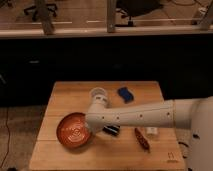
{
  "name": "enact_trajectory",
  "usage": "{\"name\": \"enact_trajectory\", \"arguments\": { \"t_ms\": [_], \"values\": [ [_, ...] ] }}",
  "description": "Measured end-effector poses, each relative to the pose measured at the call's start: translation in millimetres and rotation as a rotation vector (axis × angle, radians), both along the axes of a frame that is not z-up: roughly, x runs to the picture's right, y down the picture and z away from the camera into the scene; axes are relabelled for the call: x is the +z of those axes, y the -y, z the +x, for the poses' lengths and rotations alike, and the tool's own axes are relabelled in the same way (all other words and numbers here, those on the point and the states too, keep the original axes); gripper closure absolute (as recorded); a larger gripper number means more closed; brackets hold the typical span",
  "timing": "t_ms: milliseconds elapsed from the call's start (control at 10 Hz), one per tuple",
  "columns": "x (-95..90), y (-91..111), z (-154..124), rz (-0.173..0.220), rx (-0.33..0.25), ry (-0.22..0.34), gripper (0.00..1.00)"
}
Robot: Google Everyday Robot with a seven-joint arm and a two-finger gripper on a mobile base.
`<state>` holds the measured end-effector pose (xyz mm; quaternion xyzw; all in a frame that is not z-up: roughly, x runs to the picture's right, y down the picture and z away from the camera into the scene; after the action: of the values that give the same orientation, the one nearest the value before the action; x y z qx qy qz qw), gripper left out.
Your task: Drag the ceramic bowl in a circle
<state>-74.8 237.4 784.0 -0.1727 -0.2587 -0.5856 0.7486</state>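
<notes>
The ceramic bowl (73, 130), wide, shallow and orange-red with pale swirl marks inside, sits on the front left part of the wooden table (60, 95). My white arm reaches in from the right across the table. The gripper (91, 128) is at the bowl's right rim, mostly hidden under the arm's wrist. I cannot tell whether it touches or holds the rim.
A small translucent plastic cup (98, 93) stands just behind the wrist. A blue object (125, 94) lies at the back right. A dark packet (112, 130), a small white item (151, 131) and a reddish-brown stick (142, 139) lie right of the bowl.
</notes>
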Motion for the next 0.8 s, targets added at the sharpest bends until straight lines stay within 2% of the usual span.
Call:
{"name": "enact_trajectory", "arguments": {
  "t_ms": [800],
  "values": [
    [1.5, 1.6, 4.7, 0.006, -0.009, 0.013, 1.0]
  ]
}}
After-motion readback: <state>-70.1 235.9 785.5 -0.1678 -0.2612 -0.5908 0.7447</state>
